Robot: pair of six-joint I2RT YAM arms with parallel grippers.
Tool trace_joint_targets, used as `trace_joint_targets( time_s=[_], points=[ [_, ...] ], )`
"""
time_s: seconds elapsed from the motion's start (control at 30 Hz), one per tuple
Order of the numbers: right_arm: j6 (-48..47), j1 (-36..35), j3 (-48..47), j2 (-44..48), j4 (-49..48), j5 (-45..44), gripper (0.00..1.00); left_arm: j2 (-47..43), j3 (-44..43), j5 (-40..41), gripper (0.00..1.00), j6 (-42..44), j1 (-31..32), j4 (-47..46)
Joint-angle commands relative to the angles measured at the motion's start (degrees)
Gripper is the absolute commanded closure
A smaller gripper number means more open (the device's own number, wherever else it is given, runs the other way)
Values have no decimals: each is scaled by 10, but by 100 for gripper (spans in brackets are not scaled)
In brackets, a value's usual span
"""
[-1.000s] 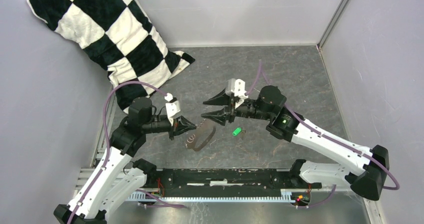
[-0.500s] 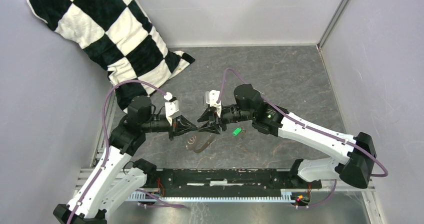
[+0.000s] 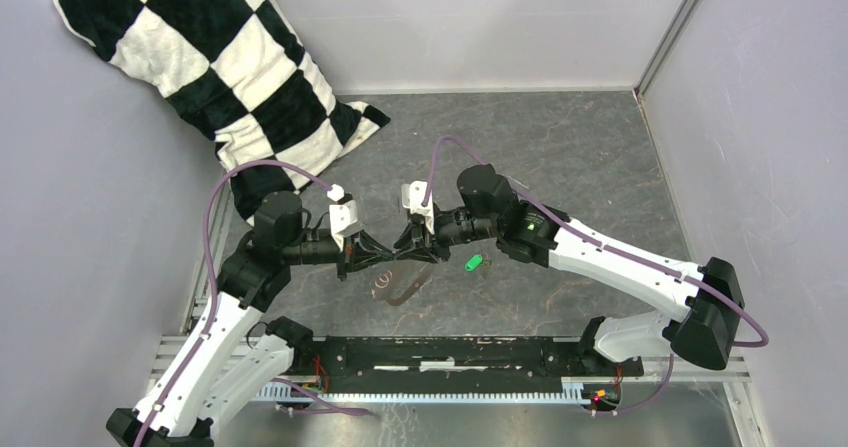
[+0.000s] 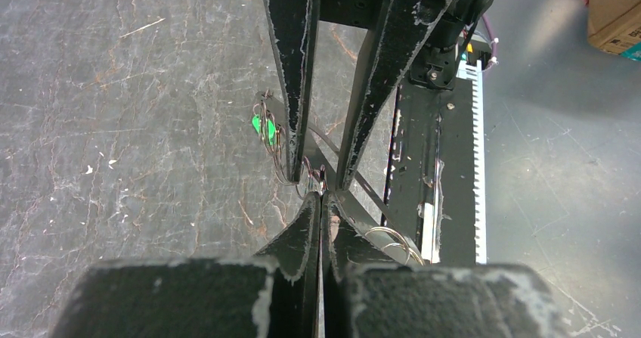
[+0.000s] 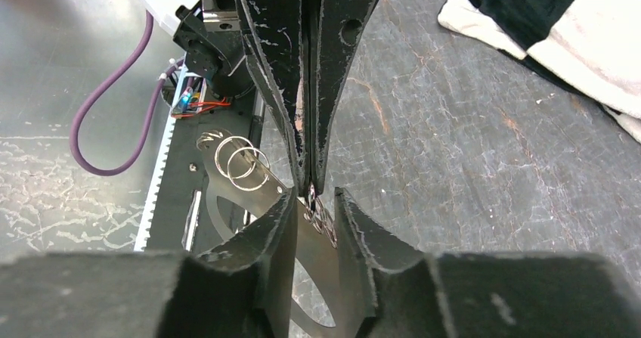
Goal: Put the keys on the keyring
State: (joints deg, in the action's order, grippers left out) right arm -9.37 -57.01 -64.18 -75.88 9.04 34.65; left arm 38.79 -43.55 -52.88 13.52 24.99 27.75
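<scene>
The left gripper [image 3: 388, 253] is clamped shut, its scuffed black wedge fingers pinching the rim of the keyring [image 3: 410, 282], a thin grey metal loop held well above the middle of the table. The right gripper [image 3: 405, 251] meets it tip to tip, jaws part-way apart and straddling that pinch without clearly touching metal.

The key [image 3: 473, 262], with its glossy bright green head, lies flat on the dark veined tabletop just right of the grippers, apart from the loop. A soft checkered pillow [image 3: 215, 62] slumps in the far left corner.

The right wrist view best shows the loop as a flat band with two small wire rings [image 5: 242, 159] strung on it. The green key appears in the left wrist view [image 4: 263, 128] but not in the right
</scene>
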Motion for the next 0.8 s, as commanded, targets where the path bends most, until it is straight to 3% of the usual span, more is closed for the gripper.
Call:
trace_joint_targets(
  time_s=[0.0,0.13,0.23,0.37,0.47,0.53,0.77],
  points=[
    [-9,-4,-27,4,-6,-3,74,-4,-26,-17,98,-11,1,-6],
    [-4,-4,-28,1,-12,-6,92,0,-30,-22,98,-11,1,-6],
    [4,-4,-26,-1,-22,-4,99,1,-31,-26,98,-10,1,-6],
    [13,-5,-24,-2,-29,2,99,3,-31,-31,96,-14,1,-7],
    [17,-5,-15,8,-41,0,99,12,-38,-34,67,-22,1,-2],
    [25,-3,1,24,-64,-3,99,13,-39,-39,60,-22,1,3],
    [92,1,103,84,-208,-17,99,-13,-41,-42,63,-42,2,-4]
  ],
)
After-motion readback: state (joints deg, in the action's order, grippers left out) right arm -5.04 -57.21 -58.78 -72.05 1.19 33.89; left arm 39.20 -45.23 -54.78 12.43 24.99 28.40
